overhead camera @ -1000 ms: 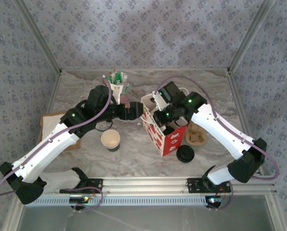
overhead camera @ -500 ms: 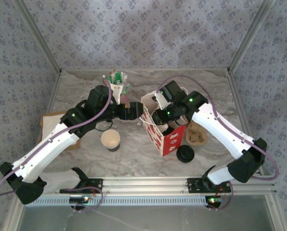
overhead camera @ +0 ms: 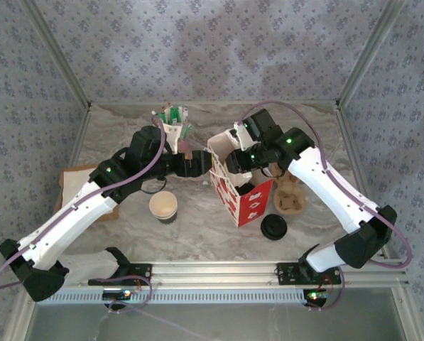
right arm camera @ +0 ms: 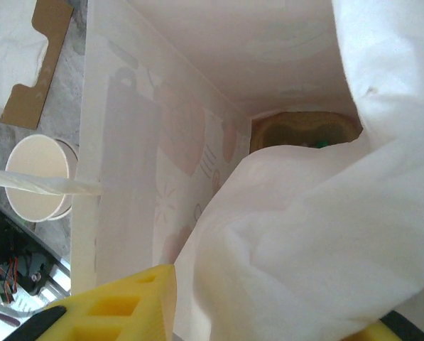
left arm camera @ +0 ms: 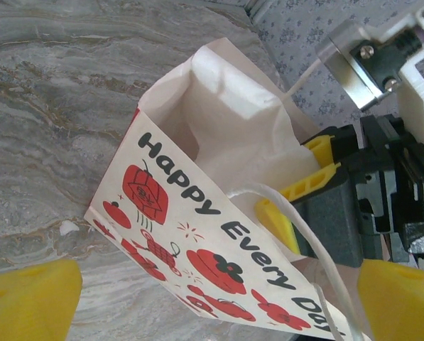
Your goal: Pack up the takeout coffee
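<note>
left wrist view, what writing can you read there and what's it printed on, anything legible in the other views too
"Happy Every Da", in black script on the printed side of the red-and-white paper bag; the last word's end is crossed by the bag's handle.
Top view: the bag's print is too small to read.
Right wrist view: faint print shows through the bag's inner wall, too pale to read.

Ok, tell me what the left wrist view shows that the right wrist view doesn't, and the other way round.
Left wrist, not right wrist: the printed outer face of the bag, and the right gripper at its mouth. Right wrist, not left wrist: the bag's brown floor deep inside, the takeout coffee cup standing outside it, and a cardboard piece. Both: the bag's white inside and the marble table.
</note>
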Controlling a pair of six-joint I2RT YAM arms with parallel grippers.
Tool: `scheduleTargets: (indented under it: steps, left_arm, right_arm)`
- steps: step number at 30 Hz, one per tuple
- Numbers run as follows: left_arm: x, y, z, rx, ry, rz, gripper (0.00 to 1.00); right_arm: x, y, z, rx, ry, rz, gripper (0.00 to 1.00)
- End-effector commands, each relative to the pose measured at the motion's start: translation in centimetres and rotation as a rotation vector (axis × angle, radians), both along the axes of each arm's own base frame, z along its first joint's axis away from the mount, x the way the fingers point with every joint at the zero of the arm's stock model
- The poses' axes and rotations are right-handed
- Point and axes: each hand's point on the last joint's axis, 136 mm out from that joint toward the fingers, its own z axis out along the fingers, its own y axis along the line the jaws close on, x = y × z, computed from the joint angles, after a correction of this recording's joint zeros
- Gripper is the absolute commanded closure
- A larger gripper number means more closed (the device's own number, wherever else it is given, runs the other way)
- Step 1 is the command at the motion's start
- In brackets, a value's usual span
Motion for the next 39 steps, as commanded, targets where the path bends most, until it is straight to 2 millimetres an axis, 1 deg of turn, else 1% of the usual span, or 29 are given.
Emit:
scheduleTargets:
  steps: [1, 3, 6, 10, 12, 13, 14, 16, 18, 19, 21, 24, 27, 31, 35, 39]
  left_arm:
    - [0.2, -0.5, 0.7, -0.011, -0.03, -0.014, 0.01]
    - [0.2, -0.5, 0.8, -0.011, -0.031, -0.014, 0.01]
    - [0.2, -0.5, 0.8, -0.011, -0.032, -0.014, 0.01]
    - [0.3, -0.5, 0.7, -0.008, -0.029, -0.016, 0.01]
    - [0.3, -0.6, 0.8, -0.008, -0.03, -0.018, 0.01]
    - [0.3, -0.6, 0.7, -0.006, -0.031, -0.017, 0.01]
    - [0.3, -0.6, 0.8, -0.008, -0.032, -0.018, 0.01]
    - [0.3, -0.6, 0.8, -0.007, -0.032, -0.018, 0.01]
    - [0.3, -0.6, 0.8, -0.007, -0.031, -0.018, 0.01]
    - [0.3, -0.6, 0.8, -0.007, -0.032, -0.019, 0.01]
    - [0.3, -0.6, 0.8, -0.007, -0.03, -0.018, 0.01]
    - [0.3, -0.6, 0.8, -0.008, -0.031, -0.018, 0.0]
    - [0.3, -0.6, 0.8, -0.007, -0.031, -0.019, 0.01]
    - [0.3, -0.6, 0.9, -0.006, -0.032, -0.019, 0.01]
    - [0.4, -0.7, 0.8, -0.007, -0.032, -0.019, 0.01]
    - [0.5, -0.8, 0.7, -0.005, -0.031, -0.021, 0.01]
  right_arm:
    - [1.4, 0.0, 0.6, 0.005, -0.02, -0.039, 0.62]
    - [1.7, 0.0, 0.6, 0.001, -0.024, -0.045, 0.57]
    - [2.0, 0.0, 0.5, -0.002, -0.026, -0.049, 0.56]
    - [2.4, -0.5, 0.6, -0.027, -0.041, -0.074, 0.54]
    - [2.6, -0.8, 1.0, -0.027, -0.061, -0.09, 0.53]
    - [2.6, -0.8, 1.2, -0.022, -0.068, -0.095, 0.54]
    - [2.7, -0.8, 1.5, -0.016, -0.075, -0.101, 0.58]
    - [3.1, -1.0, 1.9, -0.011, -0.095, -0.122, 0.68]
    - [3.2, -0.8, 2.1, -0.008, -0.108, -0.12, 0.75]
    - [3.1, -0.7, 2.1, -0.007, -0.11, -0.115, 0.81]
    - [3.1, -0.5, 1.8, -0.012, -0.107, -0.111, 0.9]
    - [2.9, 0.0, 0.9, -0.025, -0.09, -0.096, 0.99]
    - [2.4, 0.3, -0.1, -0.051, -0.074, -0.084, 1.0]
    - [1.0, 0.9, -1.5, -0.08, -0.048, -0.051, 1.0]
    - [-0.2, 0.8, -3.1, -0.098, 0.021, -0.028, 1.0]
    - [-0.5, 0.9, -3.6, -0.102, 0.046, -0.017, 1.0]
